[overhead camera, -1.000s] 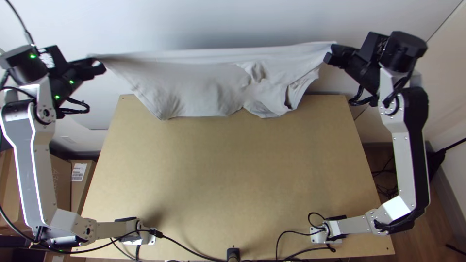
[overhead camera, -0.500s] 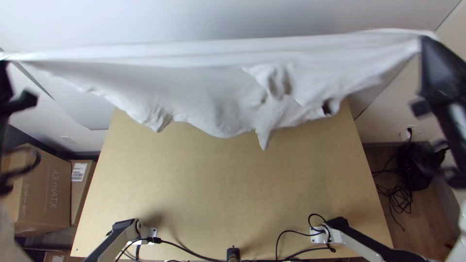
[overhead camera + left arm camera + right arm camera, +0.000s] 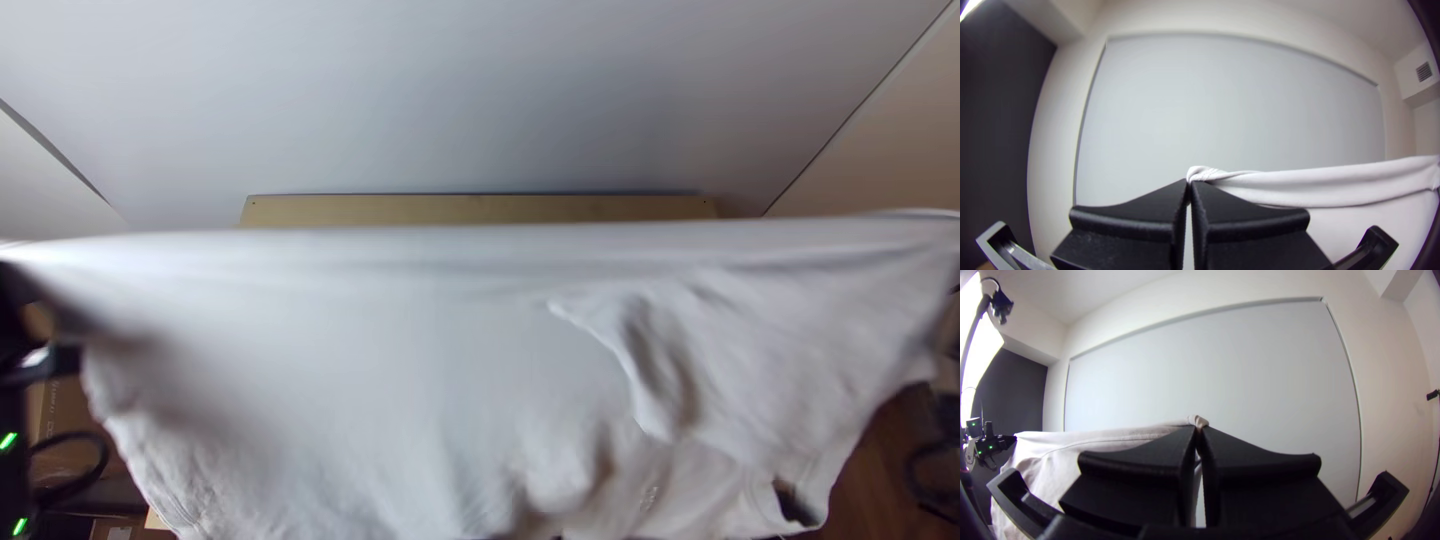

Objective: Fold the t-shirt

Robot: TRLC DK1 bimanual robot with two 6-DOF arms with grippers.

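T-shirt [image 3: 400, 330] stretched sideways; left hand [image 3: 14, 320] and right hand [image 3: 956, 345] closed on its upper edge's ends

The top view looks steeply down from high over the near edge of the table [image 3: 480, 210], with the shirt [image 3: 400, 370] close beneath it. Both wrist views look from just behind their own fingers [image 3: 1130, 212] — facing the broad pale panel [image 3: 1230, 110] well beyond, from different angles. The two share that panel; all three share the shirt.
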